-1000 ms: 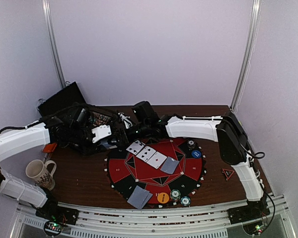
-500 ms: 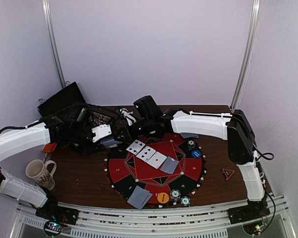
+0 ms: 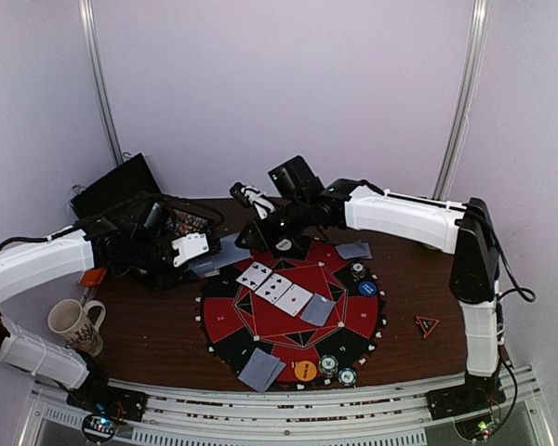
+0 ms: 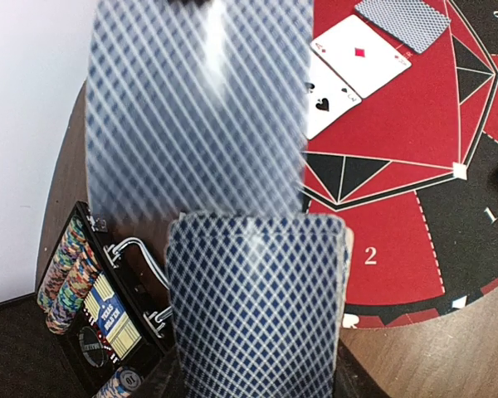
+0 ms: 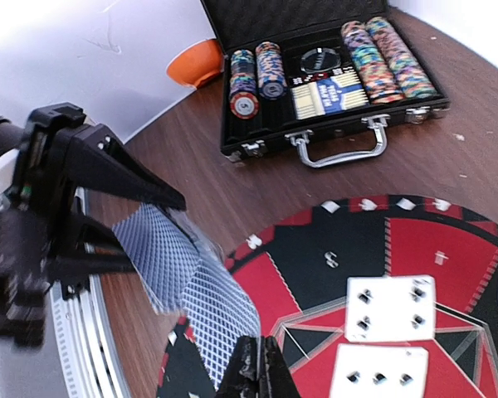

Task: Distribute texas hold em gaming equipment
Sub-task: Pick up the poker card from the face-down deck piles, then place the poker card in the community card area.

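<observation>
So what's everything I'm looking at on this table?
Mat: one, red and black, table centre.
Face-up cards: three, white, in a row on the mat.
Face-down cards: at least three, grey-blue, on or beside the mat.
Chip stacks: three, striped, two at near edge, one far right.
Button discs: three, blue, orange and white, on the mat.
Chip case: one, black, open, far left.
Mug: one, white, near left.
Triangle: one, red, right of mat.
Left gripper: one, black, holding the deck.
Right gripper: one, black, shut on one card.

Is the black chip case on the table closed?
No, the black case lies open, with rows of poker chips showing inside.
</observation>
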Tool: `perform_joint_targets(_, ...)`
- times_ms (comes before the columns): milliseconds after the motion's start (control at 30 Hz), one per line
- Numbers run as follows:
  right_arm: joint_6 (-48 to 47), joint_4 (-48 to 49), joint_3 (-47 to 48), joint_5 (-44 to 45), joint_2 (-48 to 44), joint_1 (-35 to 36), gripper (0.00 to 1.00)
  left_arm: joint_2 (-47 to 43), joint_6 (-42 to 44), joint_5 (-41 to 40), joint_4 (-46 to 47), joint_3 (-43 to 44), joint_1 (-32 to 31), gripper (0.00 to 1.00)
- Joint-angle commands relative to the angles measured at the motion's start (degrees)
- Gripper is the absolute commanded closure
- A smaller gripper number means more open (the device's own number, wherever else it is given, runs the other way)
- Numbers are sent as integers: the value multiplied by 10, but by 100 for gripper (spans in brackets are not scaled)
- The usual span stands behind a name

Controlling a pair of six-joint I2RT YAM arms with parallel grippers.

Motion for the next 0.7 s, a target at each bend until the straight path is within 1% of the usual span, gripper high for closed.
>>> perform_joint_targets(0,-121,-149,15,-7,-90,-38,100,-2,5,6,27,8,-2,53)
perform_joint_targets(100,-203,-253,-13,38,-148,-55,100,0,7,7,33,7,-2,53)
perform_joint_targets(167,-253,-312,-59,73,-183,-60,100,1,11,9,36,8,-2,53)
perform_joint_targets(333,-312,-396,-198,123,-243,-63,100,13,21,13,38,14,-2,53)
perform_joint_targets(433,-329,-424,-257,141,-250,-65,100,16,24,15,39,19,-2,53)
perform_joint_targets(567,-384,-431,-290,98,-247,-66,100,14,24,20,39,17,-2,53)
perform_joint_targets(667,-396,-421,-292,135,-210,-68,100,12,19,23,38,14,-3,53)
